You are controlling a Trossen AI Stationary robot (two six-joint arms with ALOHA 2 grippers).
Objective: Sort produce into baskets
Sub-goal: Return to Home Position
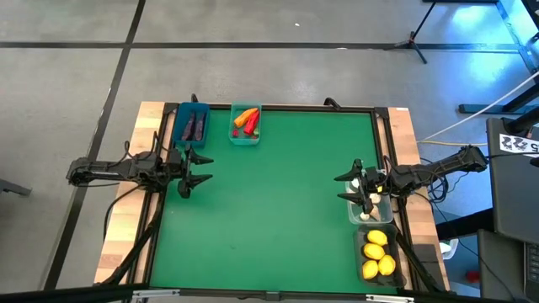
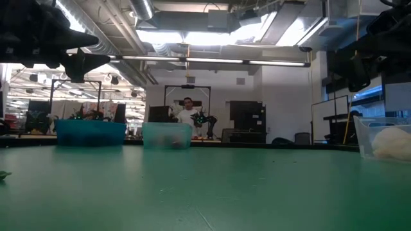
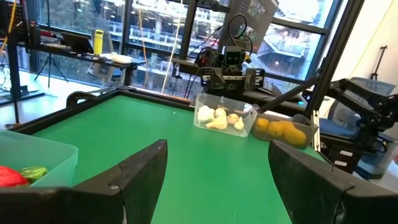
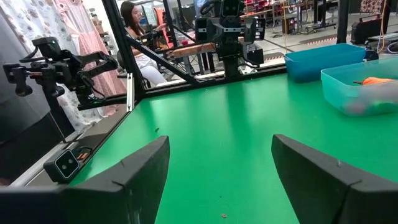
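Note:
My left gripper (image 1: 199, 171) is open and empty above the mat's left side, near the blue basket (image 1: 190, 124) with purple eggplants. The teal basket (image 1: 245, 123) beside it holds a carrot and red chilies. My right gripper (image 1: 352, 187) is open and empty at the mat's right side, beside the clear basket (image 1: 373, 209) of garlic bulbs (image 3: 219, 117). The dark grey basket (image 1: 378, 254) at the near right holds yellow lemons (image 1: 376, 252). A tiny green bit (image 2: 2, 174) lies on the mat.
The green mat (image 1: 269, 210) lies inside a dark frame on a wooden table. Baskets stand along the far left and near right edges. A person (image 2: 187, 117) stands in the room beyond the table, and another (image 4: 140, 37) shows in the right wrist view.

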